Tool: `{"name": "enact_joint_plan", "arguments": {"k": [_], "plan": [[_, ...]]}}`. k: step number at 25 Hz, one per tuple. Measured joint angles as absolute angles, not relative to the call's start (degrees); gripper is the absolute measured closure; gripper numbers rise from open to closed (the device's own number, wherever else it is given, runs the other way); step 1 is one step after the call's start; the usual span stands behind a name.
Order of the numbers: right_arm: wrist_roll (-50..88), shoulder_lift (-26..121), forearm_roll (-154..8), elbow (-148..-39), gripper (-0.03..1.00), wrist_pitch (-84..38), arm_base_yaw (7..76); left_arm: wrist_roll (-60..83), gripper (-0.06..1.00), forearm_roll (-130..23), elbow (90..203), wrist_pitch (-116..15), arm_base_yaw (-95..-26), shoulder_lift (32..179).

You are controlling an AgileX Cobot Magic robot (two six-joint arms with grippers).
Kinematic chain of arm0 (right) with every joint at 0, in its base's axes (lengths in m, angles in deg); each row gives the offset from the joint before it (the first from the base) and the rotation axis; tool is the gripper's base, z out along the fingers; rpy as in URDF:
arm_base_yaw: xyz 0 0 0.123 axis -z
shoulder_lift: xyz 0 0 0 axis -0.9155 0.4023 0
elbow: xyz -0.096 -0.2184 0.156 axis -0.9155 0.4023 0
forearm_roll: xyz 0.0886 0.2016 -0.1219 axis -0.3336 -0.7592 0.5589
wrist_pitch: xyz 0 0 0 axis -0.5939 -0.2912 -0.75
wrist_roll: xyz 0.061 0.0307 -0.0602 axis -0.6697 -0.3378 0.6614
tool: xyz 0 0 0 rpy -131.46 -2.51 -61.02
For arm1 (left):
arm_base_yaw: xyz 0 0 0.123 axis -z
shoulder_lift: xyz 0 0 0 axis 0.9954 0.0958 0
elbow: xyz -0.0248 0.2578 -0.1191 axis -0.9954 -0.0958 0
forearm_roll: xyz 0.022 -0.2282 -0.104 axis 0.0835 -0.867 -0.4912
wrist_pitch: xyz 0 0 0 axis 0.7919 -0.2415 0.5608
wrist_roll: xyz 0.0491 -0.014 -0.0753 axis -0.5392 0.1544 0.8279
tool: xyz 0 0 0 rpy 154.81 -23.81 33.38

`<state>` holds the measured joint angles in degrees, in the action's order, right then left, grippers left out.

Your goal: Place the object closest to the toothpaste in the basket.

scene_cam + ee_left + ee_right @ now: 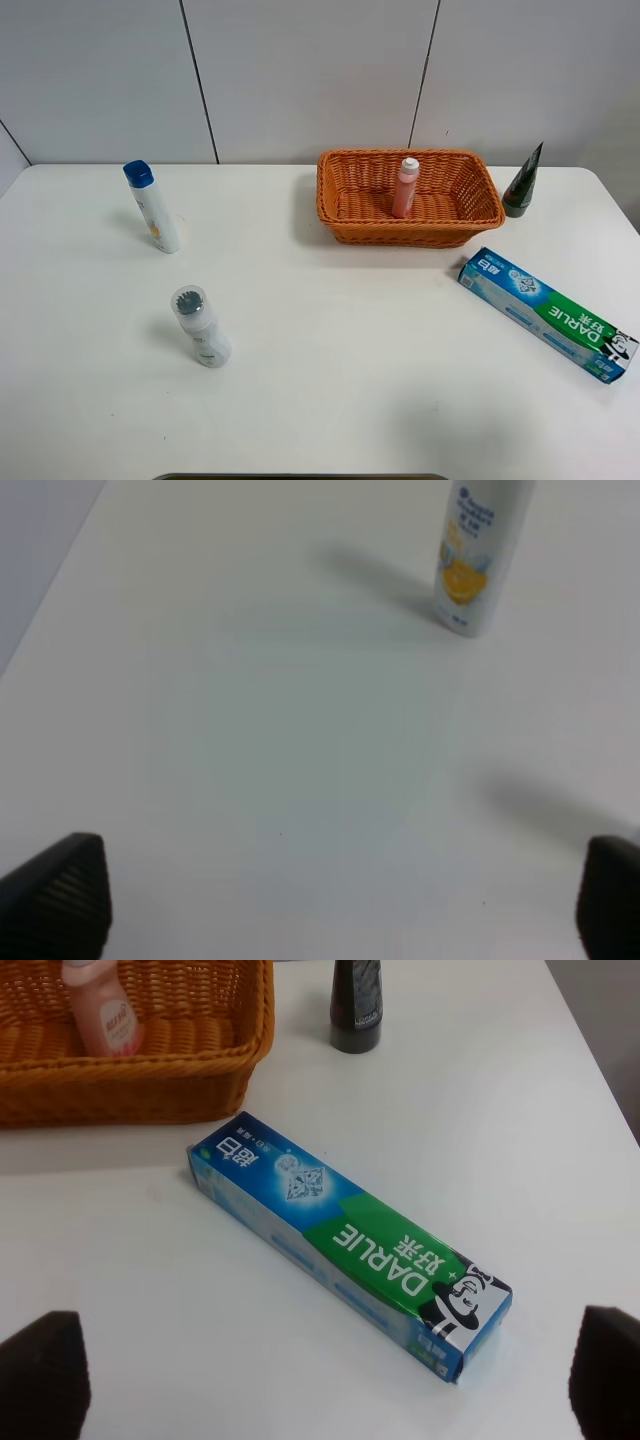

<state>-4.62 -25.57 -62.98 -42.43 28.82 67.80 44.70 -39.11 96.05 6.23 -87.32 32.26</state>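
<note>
The blue and green Darlie toothpaste box (545, 313) lies flat at the right of the table, also in the right wrist view (350, 1240). A dark green tube (523, 182) stands upright beyond it, right of the orange wicker basket (400, 235). A pink bottle (405, 187) stands inside the basket. My right gripper (322, 1375) is open and empty, hovering short of the toothpaste box. My left gripper (335, 900) is open and empty over bare table, well short of a white bottle (478, 555). Neither arm shows in the exterior view.
A white bottle with a blue cap (153, 206) stands at the left. A white bottle with a grey cap (200, 326) sits at the front left. In the right wrist view the basket wall (150, 1090) and the dark tube (357, 1005) lie beyond the box.
</note>
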Motion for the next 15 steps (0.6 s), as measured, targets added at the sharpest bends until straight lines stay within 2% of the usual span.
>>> {"name": "enact_joint_plan", "arguments": {"k": [15], "plan": [[-4.62,-25.57,-62.98,-42.43,-0.02,28.82,67.80,44.70,0.00,-39.11,96.05,6.23,-87.32,32.26]]}}
